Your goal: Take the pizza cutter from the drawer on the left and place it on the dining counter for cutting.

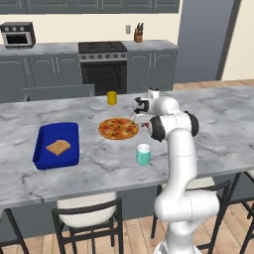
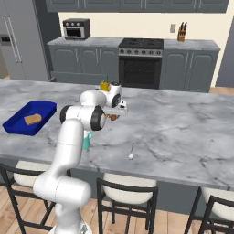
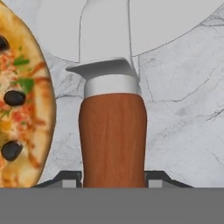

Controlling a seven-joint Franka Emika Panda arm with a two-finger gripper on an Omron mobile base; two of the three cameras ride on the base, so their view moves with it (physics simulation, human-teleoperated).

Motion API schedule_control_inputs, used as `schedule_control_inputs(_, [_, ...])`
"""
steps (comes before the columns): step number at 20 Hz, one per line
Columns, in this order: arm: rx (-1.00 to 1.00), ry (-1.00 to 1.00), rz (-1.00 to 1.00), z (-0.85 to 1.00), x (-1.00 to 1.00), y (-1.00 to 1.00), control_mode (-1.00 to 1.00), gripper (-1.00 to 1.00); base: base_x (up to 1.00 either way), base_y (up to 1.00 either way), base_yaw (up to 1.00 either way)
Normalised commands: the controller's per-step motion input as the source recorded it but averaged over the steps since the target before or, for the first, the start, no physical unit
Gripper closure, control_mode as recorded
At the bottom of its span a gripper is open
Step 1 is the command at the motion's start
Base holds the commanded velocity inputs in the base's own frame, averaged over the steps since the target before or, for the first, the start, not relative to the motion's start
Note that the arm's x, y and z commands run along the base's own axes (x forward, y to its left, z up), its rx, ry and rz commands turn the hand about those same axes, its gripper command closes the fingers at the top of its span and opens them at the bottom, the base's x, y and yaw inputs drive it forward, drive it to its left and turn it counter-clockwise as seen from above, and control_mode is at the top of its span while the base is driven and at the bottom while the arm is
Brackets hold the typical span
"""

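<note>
- Here the tool (image 3: 113, 183) grips the cutter (image 3: 113, 131) by its reddish-brown handle, one dark tip on each side of it at the bottom of the hand view.
- The cutter's silver collar and round pale blade run away from the tool, over the marble worktop (image 1: 213, 129).
- Landmark: the pizza (image 1: 118, 128), lying flat on the worktop.
- In the hand view the cutter is just beside the pizza's rim (image 3: 26, 100), with a strip of marble between them; whether the blade touches the marble I cannot tell.
- In the left base view the tool sits just right of the pizza, low over the worktop.
- A teal cup (image 1: 143, 154) stands on the near side of the pizza, a little to its right.
- A yellow cup (image 1: 112, 97) stands on the far side of the pizza.
- A blue tray (image 1: 44, 156) with a slice of toast (image 1: 58, 147) lies well to the pizza's left.
- A slim spoon (image 2: 131, 152) lies on the marble to the right of the arm, well apart from the pizza.
- No brand, label or writing can be read anywhere.
</note>
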Motion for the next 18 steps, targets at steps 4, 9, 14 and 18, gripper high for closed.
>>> schedule_control_inputs(4, [0.0,0.0,0.0,-0.17,0.0,0.0,-1.0,1.0,0.0,0.0,0.0])
schedule_control_inputs(9, [0.0,0.0,0.0,0.0,0.0,0.0,-1.0,-1.0,0.0,0.0,0.0])
schedule_control_inputs(14, [0.0,0.0,0.0,0.0,0.0,0.0,-1.0,-1.0,0.0,0.0,0.0])
schedule_control_inputs(18, [0.0,0.0,0.0,0.03,0.0,0.0,-1.0,-1.0,0.0,0.0,0.0])
